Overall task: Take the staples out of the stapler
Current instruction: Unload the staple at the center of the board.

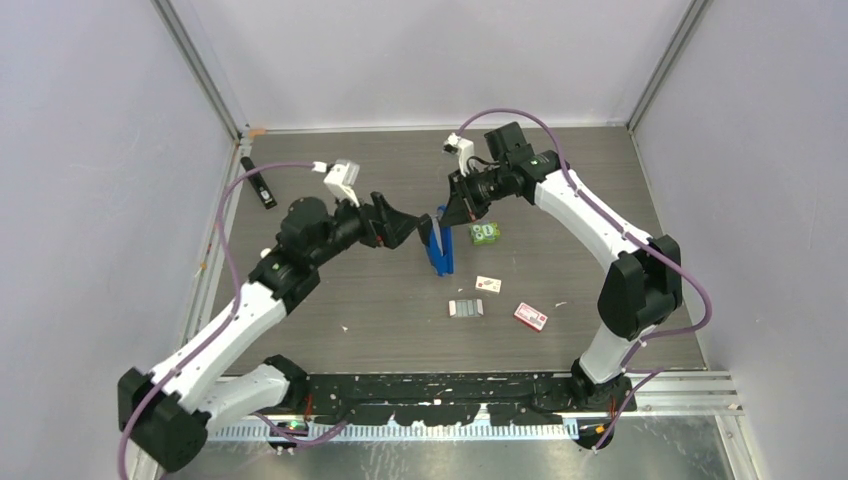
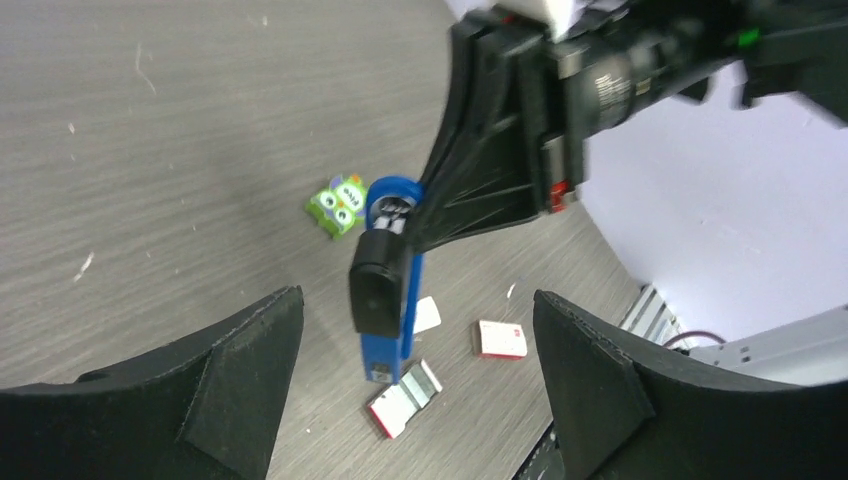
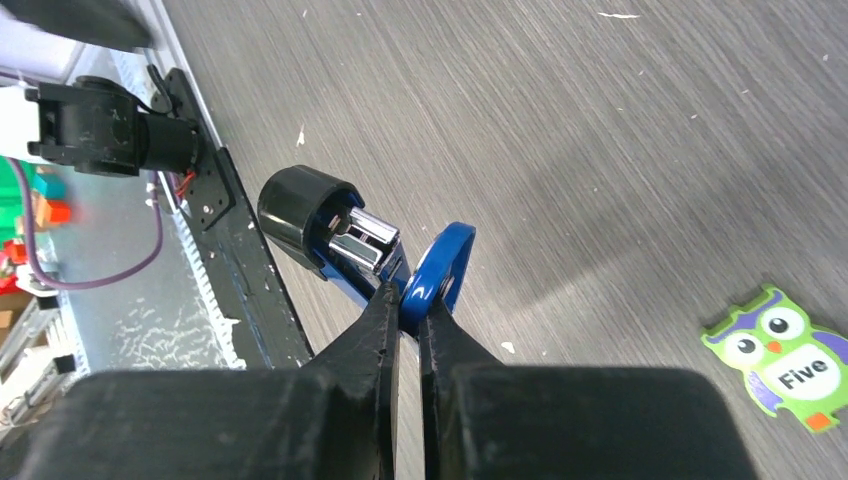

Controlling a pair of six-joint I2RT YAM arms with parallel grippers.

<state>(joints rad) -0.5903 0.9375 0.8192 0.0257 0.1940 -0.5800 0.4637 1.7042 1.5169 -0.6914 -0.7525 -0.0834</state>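
The blue stapler point(image 1: 438, 252) is held tilted, well above the table, its rounded rear end pinched between my right gripper's point(image 1: 447, 214) shut fingers. In the right wrist view the gripper point(image 3: 408, 300) clamps the blue rear loop point(image 3: 442, 272); the black top arm point(image 3: 298, 208) and silvery channel point(image 3: 366, 240) show beyond it. My left gripper point(image 1: 417, 232) is wide open just left of the stapler. In its view the jaws point(image 2: 415, 300) stand either side of the stapler point(image 2: 386, 300) without touching. A silver-grey staple strip point(image 2: 424, 384) lies in an open red-and-white box point(image 2: 392, 410) on the table.
A green owl packet point(image 1: 486, 233) lies right of the stapler and shows in the right wrist view point(image 3: 788, 360). A small white card point(image 1: 488, 284), the open box point(image 1: 466, 308) and a red-and-white box point(image 1: 531, 317) lie nearer. A black pen-like object point(image 1: 262, 187) lies far left.
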